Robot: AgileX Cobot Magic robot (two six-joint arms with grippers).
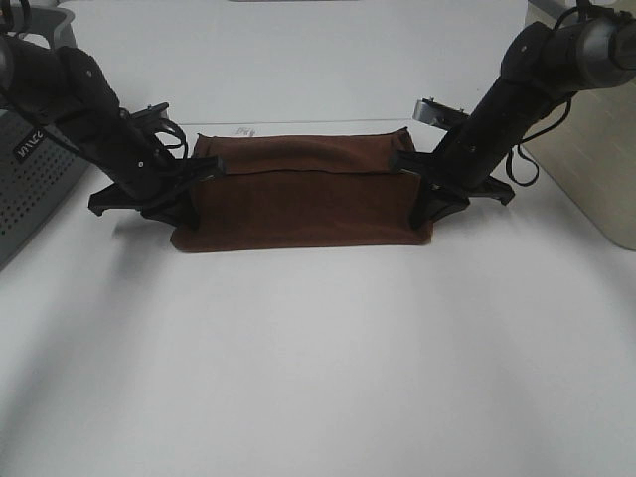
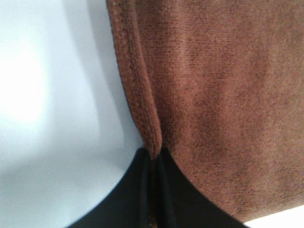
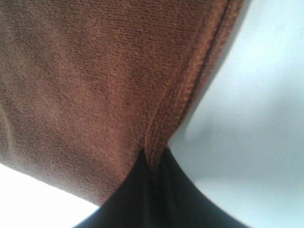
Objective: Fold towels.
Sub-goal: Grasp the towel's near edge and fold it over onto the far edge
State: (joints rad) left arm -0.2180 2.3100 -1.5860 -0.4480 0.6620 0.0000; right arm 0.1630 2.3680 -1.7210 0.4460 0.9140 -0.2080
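The left gripper and right gripper are pinching opposite hems of the towel — light, limp terry, likely sagging unsupported, best held at those thick edges.

The towel is matt reddish-brown terry cloth, its hem ribbed. The desk is smooth, white, faintly glossy. The left end effector and right end effector seem matt black plastic.

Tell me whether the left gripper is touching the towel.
Touching. In the left wrist view the left gripper clamps the towel at its hem.
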